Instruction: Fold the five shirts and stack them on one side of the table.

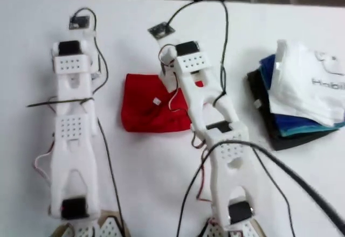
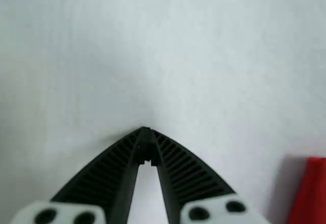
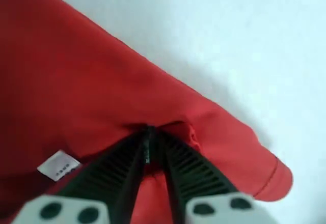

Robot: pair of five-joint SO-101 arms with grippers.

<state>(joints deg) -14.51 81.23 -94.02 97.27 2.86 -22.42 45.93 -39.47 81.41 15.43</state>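
**Five shirts on the table: four stacked, one red and apart**

Two white arms reach side by side over the white table (image 1: 140, 188). The single red shirt (image 1: 143, 107) lies folded between them, partly under the right arm, with one small white label (image 3: 58, 165) showing on it. The right gripper (image 3: 147, 132) is down on this shirt, its two black ribbed fingers pressed together and pinching a small pucker of the red cloth at their tips. The left gripper (image 2: 145, 135) sits over bare table with its fingers closed tip to tip on nothing, the red shirt's edge off to one side. Well apart, at the right arm's outer side, stands one stack (image 1: 285, 124) of four folded shirts: a black shirt (image 1: 264, 113) at the bottom, a dark blue shirt (image 1: 269, 67), a teal shirt (image 1: 307, 130), and a white shirt (image 1: 307, 86) on top.
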